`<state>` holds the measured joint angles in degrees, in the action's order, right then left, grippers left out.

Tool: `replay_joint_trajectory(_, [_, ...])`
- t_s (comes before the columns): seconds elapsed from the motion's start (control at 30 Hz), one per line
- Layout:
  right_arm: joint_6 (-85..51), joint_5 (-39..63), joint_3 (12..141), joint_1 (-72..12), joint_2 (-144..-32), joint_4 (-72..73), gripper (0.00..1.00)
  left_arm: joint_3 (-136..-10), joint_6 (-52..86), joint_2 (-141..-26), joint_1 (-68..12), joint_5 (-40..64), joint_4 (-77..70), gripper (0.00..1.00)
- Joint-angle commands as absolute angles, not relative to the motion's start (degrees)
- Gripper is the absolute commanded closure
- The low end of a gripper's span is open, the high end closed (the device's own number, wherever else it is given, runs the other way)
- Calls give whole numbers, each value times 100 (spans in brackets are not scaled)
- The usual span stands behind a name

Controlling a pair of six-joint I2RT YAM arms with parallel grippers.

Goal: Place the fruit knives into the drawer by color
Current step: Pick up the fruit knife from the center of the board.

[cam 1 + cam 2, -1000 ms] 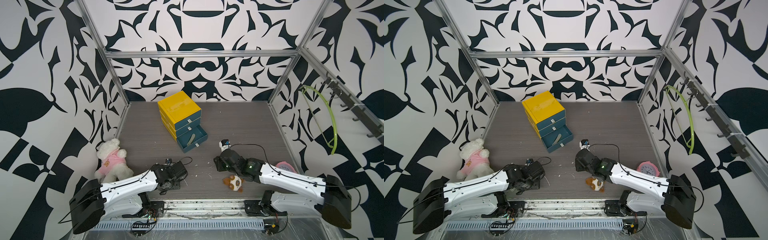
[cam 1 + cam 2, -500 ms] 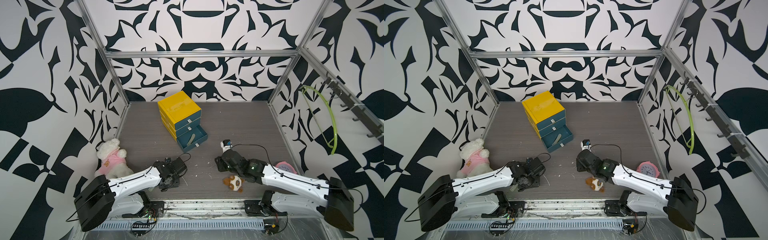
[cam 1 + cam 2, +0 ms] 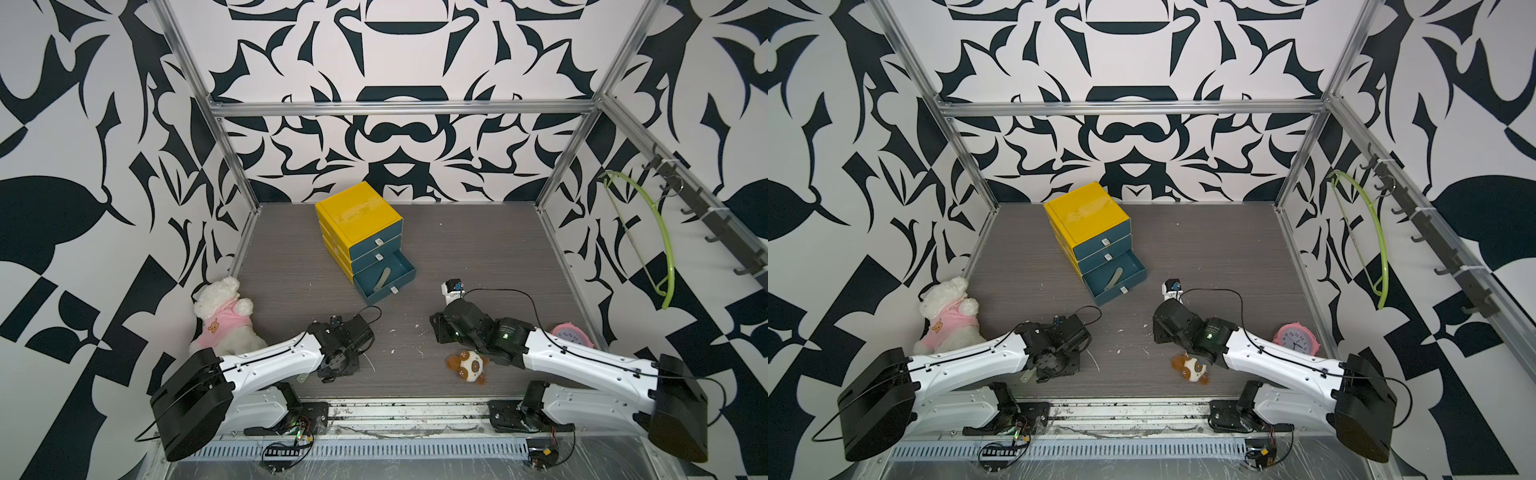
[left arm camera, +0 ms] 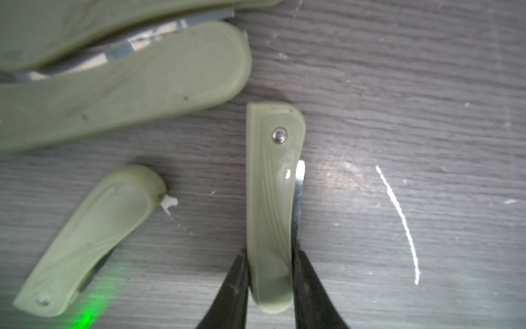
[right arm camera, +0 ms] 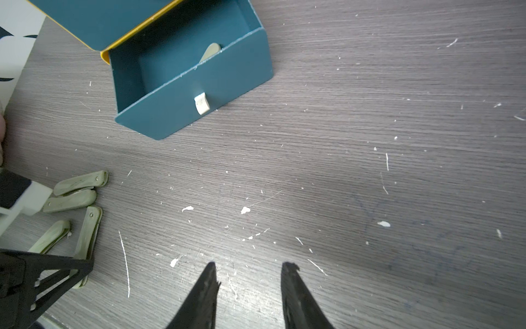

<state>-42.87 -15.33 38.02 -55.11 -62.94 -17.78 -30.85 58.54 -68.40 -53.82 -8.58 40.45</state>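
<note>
Left gripper (image 4: 270, 256) is clamped on an olive knife (image 4: 271, 185) down at the table (image 4: 398, 85), one black finger pressed to each side of the handle near its rounded end. The rivet end points away, and a sliver of blade shows along one edge. More olive knives lie close by on the wood: a neighbour (image 4: 91, 239) just beside the held one but apart from it, and beyond them a pair (image 4: 128, 85) lying side by side. The right wrist view catches all four at its edge, next to the left arm. Over to the right gripper (image 5: 247, 270): jaws parted, nothing between them, poised above bare, scuffed wood, well apart from the knives. The cabinet (image 3: 359, 216) stands mid-table in both top views, top two drawers shut, bottom drawer (image 3: 406, 272) pulled out, and one olive piece (image 3: 383, 279) lies inside it. A small brown plush (image 3: 467, 365) sits by the right arm.
</note>
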Motion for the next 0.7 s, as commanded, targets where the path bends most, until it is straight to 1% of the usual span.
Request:
replay_joint_trajectory(0.0, [-4254, -1712, 3851, -5521, -6271, -1682, 61, -3073, 5819, -6765, -5361, -686, 4058, 78])
replay_joint_trajectory(0.13, [-4276, -1707, 3868, -5520, -6323, -1670, 61, -3383, 5757, -6604, -5415, -856, 4254, 83])
replay_joint_trajectory(0.27, [-4302, -1734, 3868, -5520, -6329, -1644, 61, -4086, 5594, -6439, -5628, -1363, 4654, 83])
replay_joint_trajectory(0.4, [-4324, -1783, 3852, -5511, -6312, -1654, 61, -4985, 5009, -6575, -5660, -1919, 4954, 84])
replay_joint_trajectory(0.53, [-4372, -1901, 3837, -5486, -6245, -1731, 60, -5872, 4270, -7235, -5655, -2473, 4941, 84])
replay_joint_trajectory(0.67, [-4437, -2002, 3771, -5441, -6042, -1845, 60, -6812, 3374, -8468, -5651, -3044, 4860, 84])
